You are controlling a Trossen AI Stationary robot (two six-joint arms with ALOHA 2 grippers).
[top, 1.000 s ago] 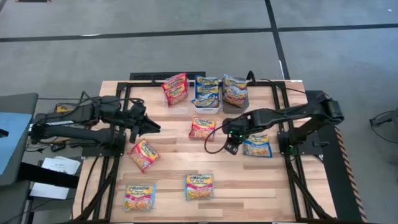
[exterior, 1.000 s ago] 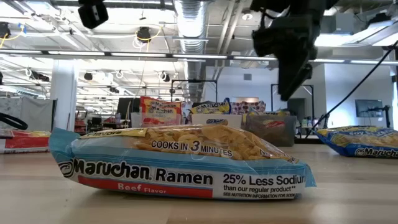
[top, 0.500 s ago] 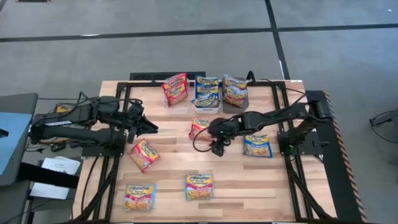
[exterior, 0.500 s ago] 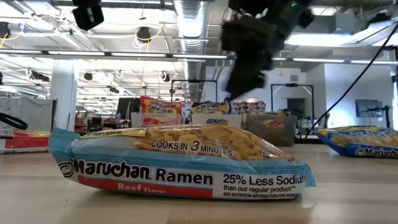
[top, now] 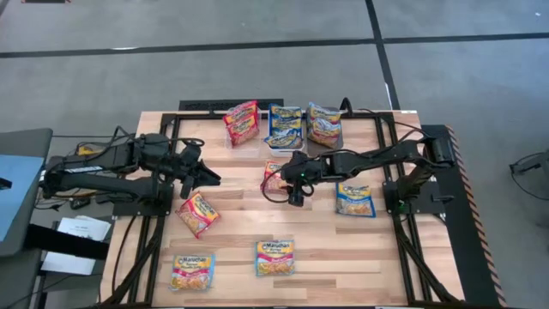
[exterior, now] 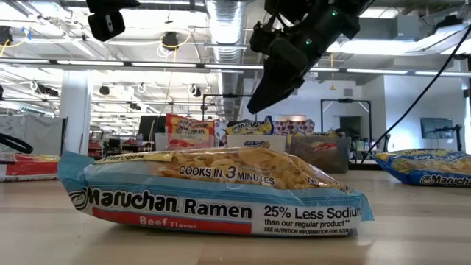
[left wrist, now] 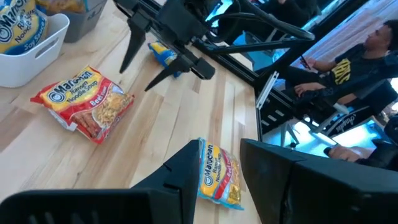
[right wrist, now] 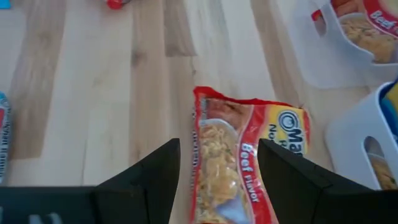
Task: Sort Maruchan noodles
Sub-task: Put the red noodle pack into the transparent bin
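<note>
Right gripper (top: 286,183) hangs over the middle of the table (top: 232,236), fingers part-open and gripping nothing, directly above a red beef packet (right wrist: 239,163) lying flat on the wood just beside the white bin (top: 285,142). Left gripper (top: 204,174) waits over the table's left side, jaws part-open, empty, above another red packet (top: 197,214).

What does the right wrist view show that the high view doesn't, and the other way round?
Only the right wrist view: the open right gripper lined up over the red beef packet, and its "Beef Flavor" print. Only the high view: the left gripper waiting at the table's left, the blue packet, and two packets near the front edge. Both: the red packet and the white bin.
</note>
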